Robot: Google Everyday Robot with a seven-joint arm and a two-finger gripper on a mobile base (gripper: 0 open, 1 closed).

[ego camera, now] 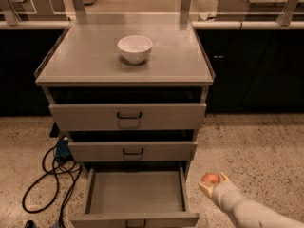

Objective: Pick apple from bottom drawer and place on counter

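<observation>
Speckled floor point(256, 146); black cable point(35, 186) coiled left; dark cabinets point(256, 70) behind, pale ledge point(237, 25) above. Gripper point(212, 183) low right over floor, clasping apple point(209, 177).

Cream-yellow gripper point(213, 182) lower right, beside cabinet, clasping red-orange apple point(210, 177), matte grey counter point(85, 61) w/ white bowl point(135, 48), plain grey bottom drawer point(135, 194), black handles point(129, 115), speckled beige floor point(256, 137), black cable point(24, 196).
</observation>
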